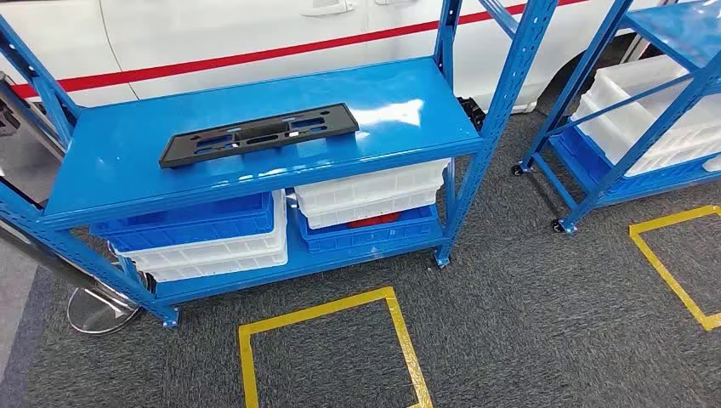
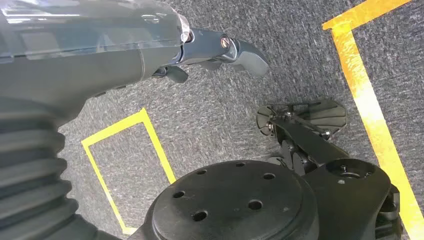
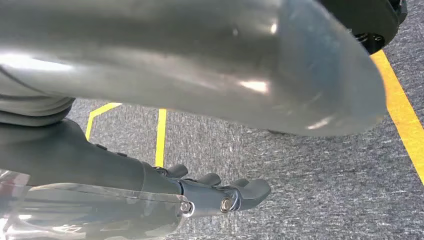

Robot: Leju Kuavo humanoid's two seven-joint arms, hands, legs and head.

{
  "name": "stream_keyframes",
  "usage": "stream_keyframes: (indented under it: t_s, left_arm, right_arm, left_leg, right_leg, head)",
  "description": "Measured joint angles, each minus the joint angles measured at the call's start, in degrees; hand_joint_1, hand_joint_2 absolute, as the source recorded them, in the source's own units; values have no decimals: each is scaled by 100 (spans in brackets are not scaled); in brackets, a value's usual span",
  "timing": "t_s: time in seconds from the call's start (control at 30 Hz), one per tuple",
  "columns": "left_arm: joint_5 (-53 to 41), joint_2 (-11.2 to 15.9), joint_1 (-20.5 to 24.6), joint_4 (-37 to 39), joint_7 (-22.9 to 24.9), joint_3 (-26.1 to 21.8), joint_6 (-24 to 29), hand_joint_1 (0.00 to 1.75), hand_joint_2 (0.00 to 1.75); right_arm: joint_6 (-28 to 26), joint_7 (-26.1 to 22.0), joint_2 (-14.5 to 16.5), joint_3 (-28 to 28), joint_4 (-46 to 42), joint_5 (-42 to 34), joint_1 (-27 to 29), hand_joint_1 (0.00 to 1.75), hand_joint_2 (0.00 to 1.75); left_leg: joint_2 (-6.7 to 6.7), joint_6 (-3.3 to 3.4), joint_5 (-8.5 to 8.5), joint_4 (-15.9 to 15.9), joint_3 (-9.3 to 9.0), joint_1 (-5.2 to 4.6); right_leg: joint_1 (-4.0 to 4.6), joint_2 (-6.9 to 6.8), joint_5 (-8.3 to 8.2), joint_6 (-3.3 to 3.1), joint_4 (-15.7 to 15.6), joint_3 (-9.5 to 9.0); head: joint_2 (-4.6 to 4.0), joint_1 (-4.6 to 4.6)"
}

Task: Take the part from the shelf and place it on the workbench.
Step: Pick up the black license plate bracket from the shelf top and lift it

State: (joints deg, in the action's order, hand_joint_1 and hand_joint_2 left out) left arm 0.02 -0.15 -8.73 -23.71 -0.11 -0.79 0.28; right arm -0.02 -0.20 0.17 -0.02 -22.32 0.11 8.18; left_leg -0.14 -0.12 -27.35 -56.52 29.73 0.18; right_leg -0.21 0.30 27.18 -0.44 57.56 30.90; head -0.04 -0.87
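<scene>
Lying flat on the top shelf of the blue metal rack (image 1: pixel 408 93), you have one long black plastic part (image 1: pixel 259 134), a flat plate with cut-outs, set slightly askew near the middle of the shelf and touching nothing else. On the rack's lower shelf you can count two blue plastic bins (image 1: pixel 191 223) and two stacks of white plastic bins (image 1: pixel 371 189); something red shows in the right-hand blue bin. A second blue rack (image 1: pixel 595 110) stands well apart to the right, on castors, carrying more white bins. On the grey carpet (image 1: pixel 527 289) in front you see two yellow tape squares (image 1: pixel 327 340), one before each rack. Behind the racks is a white vehicle body with a red stripe (image 1: pixel 255 55).

Your left hand (image 2: pixel 220 52) hangs above the carpet, holding nothing, its dark fingers slightly curled and apart from the thumb. Your right hand (image 3: pixel 220 192) hangs likewise over the carpet near a yellow line, with nothing in it and the fingers loosely extended.
</scene>
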Motion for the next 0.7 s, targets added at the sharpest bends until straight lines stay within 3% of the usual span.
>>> stream_keyframes:
  t_s: [0.03, 0.07, 0.1, 0.27, 0.4, 0.43, 0.57, 0.7]
  left_arm:
    - [0, 0, 0, 0, 0, 0, 0, 0, 175]
    - [0, 0, 0, 0, 0, 0, 0, 0, 175]
    - [0, 0, 0, 0, 0, 0, 0, 0, 175]
    - [-49, 0, 12, 1, 2, -40, 3, 0, 175]
    - [-379, -4, 80, 21, 14, -330, 38, 0, 0]
    - [-483, -7, 102, 32, 19, -417, 50, 0, 0]
    - [-900, -33, 184, 82, 50, -798, 109, 0, 0]
    - [-1328, -81, 272, 146, 71, -1222, 181, 0, 0]
  right_arm:
    - [0, 0, 0, 0, 0, 0, 0, 0, 116]
    - [0, 0, 0, 0, 0, 0, 0, 0, 131]
    - [0, 0, 0, 0, 0, 0, 0, 0, 175]
    - [-1, 6, 2, -43, 1, 57, -12, 0, 175]
    - [-16, 84, 25, -316, 12, 415, -85, 0, 0]
    - [-25, 105, 34, -399, 17, 524, -109, 0, 0]
    - [-92, 159, 78, -773, 45, 961, -204, 0, 175]
    - [-151, 115, 133, -1229, 93, 1334, -327, 0, 175]
  left_leg:
    - [0, 0, 0, 0, 0, 0]
    - [0, 0, 0, 0, 0, 0]
    - [0, 0, 0, 0, 0, 0]
    - [0, 0, 0, 0, 0, 0]
    - [0, 0, 0, 0, 0, 0]
    - [0, 0, 0, 0, 0, 0]
    - [0, 0, 0, 0, 0, 0]
    - [0, 0, 0, -1, 1, 0]
  right_leg:
    - [0, 0, 0, 0, 0, 0]
    - [0, 0, 0, 0, 0, 0]
    - [0, 0, 0, 0, 0, 0]
    - [0, 0, 0, 0, 0, 0]
    - [0, 0, 0, 0, 0, 0]
    - [0, 0, 0, 0, 0, 0]
    - [0, 0, 0, 0, 0, -1]
    - [0, 0, 0, 0, 0, 0]
  head:
    - [0, 0]
    - [0, 0]
    - [0, 0]
    - [0, 0]
    - [0, 0]
    - [0, 0]
    - [-1, 0]
    - [0, 0]
